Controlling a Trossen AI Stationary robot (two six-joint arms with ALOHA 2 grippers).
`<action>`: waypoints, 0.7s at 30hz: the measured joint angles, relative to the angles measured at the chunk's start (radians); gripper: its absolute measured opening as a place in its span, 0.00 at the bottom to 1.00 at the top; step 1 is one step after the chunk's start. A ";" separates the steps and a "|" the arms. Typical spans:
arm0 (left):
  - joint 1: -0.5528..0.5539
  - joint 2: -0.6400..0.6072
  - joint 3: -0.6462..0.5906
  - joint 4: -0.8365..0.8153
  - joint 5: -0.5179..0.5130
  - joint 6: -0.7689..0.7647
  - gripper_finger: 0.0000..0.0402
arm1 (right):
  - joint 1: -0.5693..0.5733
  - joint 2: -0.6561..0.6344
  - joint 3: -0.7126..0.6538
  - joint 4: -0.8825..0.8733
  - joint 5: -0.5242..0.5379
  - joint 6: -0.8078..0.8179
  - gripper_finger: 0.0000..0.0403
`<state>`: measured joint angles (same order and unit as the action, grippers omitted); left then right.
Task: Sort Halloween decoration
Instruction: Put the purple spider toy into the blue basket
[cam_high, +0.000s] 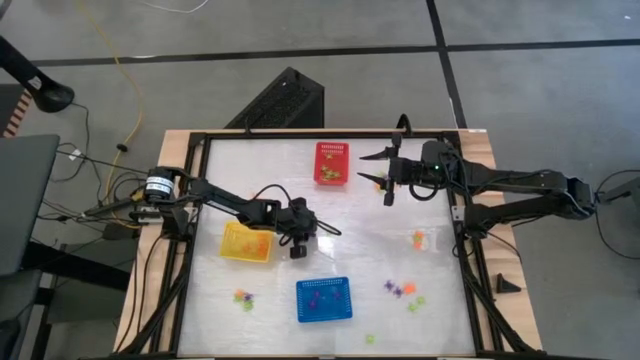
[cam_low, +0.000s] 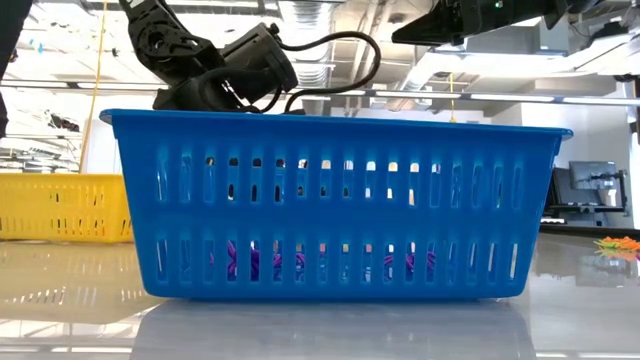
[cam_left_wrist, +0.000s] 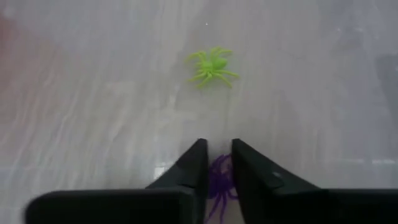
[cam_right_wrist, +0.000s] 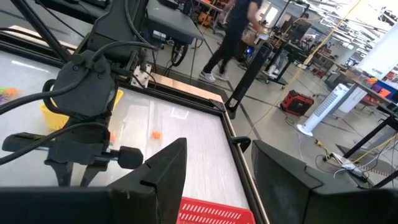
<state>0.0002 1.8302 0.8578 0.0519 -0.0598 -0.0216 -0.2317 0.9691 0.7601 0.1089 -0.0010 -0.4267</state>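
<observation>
High view: left gripper (cam_high: 298, 247) down on the table (cam_high: 380, 220) just beside the yellow basket (cam_high: 246, 243), above the blue basket (cam_high: 323, 300); right gripper (cam_high: 385, 170) raised beside the red basket (cam_high: 332, 163), fingers spread, empty. Trinkets (cam_high: 400, 291) scattered right of the blue basket.

Low view: purple pieces (cam_low: 240, 262) inside the blue basket.

Left wrist view: fingers (cam_left_wrist: 198, 167) nearly together, pinching a purple spider (cam_left_wrist: 219, 180); green spider (cam_left_wrist: 211, 65) lying near, apart.

Right wrist view: person (cam_right_wrist: 231, 37) walking beyond the table.
</observation>
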 joint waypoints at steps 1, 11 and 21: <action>0.000 -0.004 0.000 -0.002 -0.002 0.001 0.06 | 0.000 0.000 0.000 0.000 0.000 0.000 0.53; 0.001 -0.109 -0.007 0.005 -0.001 0.002 0.00 | 0.000 0.000 0.000 0.000 0.000 0.000 0.53; -0.025 -0.260 -0.005 0.137 0.270 -0.122 0.00 | 0.000 0.000 0.000 0.000 0.000 0.000 0.53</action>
<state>-0.0250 1.5703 0.8533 0.1885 0.2101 -0.1436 -0.2317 0.9691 0.7601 0.1093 -0.0006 -0.4263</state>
